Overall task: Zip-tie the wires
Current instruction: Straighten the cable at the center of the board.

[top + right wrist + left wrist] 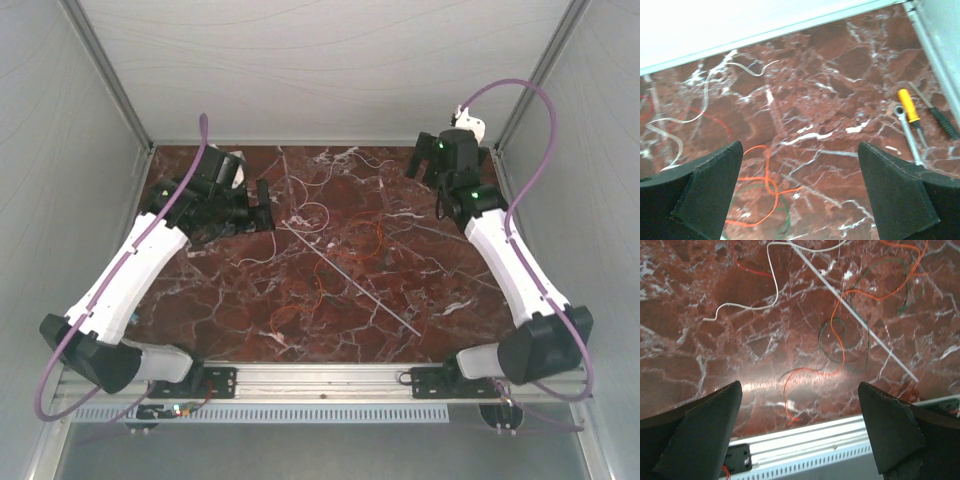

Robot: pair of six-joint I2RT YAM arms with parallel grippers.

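**Wires and zip tie lie loose mid-counter; both tools are empty, fingers apart.**

The wires [842, 340] sprawl in slack curls across the middle of the counter [230, 300], reaching toward its far edge. They look featherlight and limp, likely to slide and spring apart, so they are best gathered where the strands cross. The zip tie [350, 280] lies over them on a diagonal, running toward the near right corner. It seems stiff, flat and slippery, and I would take it by one free end. The left tool [800, 387] hangs near the zip tie's far end and the right tool [800, 147] by the far right corner. The left wrist view picks out dark green strands that the top view barely shows. Only the right wrist view shows a yellow-handled implement [907, 105] and a dark-handled one [942, 122].
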